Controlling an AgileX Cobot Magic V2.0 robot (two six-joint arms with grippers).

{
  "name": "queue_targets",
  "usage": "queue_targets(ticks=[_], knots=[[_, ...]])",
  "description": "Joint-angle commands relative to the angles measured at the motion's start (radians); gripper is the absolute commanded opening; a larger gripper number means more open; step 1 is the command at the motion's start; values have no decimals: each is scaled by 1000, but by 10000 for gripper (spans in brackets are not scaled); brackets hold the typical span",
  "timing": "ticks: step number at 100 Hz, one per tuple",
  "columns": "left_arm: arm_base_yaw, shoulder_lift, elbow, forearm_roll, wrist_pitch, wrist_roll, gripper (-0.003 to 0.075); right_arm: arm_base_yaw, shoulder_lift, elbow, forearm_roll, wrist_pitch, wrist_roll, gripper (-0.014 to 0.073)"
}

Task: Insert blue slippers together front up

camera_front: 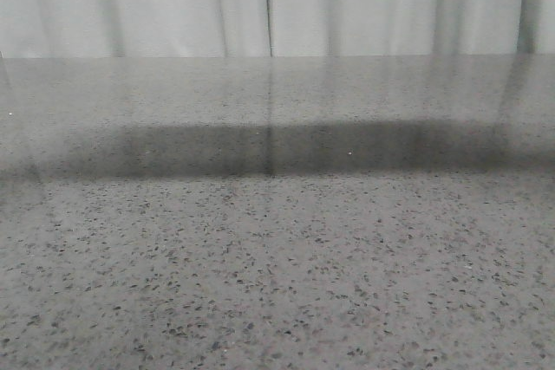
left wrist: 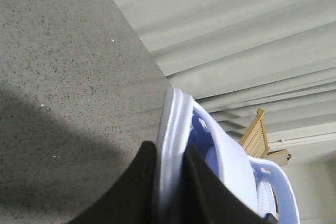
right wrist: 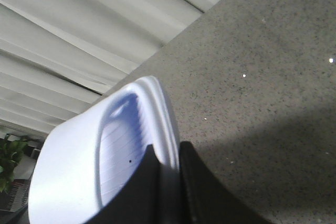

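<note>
The front view shows neither slipper and neither gripper. In the left wrist view my left gripper [left wrist: 170,153] is shut on the sole edge of one pale blue slipper [left wrist: 176,114], held above the table with its strap turned away from the tabletop. A second blue slipper [left wrist: 275,182] shows just beyond it; I cannot tell whether they touch. In the right wrist view my right gripper [right wrist: 168,153] is shut on the sole edge of a blue slipper [right wrist: 79,150], its ribbed footbed and wide strap visible, also held above the table.
A speckled grey stone table [camera_front: 277,257] fills the front view, with a dark shadow band across its middle. Pale curtains [camera_front: 277,6] hang behind its far edge. A wooden slatted piece [left wrist: 255,135] and a green plant [right wrist: 8,156] stand off the table.
</note>
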Motion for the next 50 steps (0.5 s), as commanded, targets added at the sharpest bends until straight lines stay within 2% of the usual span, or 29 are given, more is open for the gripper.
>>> queue_targets(ticks=[1, 50], knots=[[-7, 1, -28, -82, 75, 2, 29, -4, 2, -37, 95, -6, -52, -107], [-7, 50, -28, -204, 224, 132, 29, -4, 55, -34, 107, 7, -100, -107]])
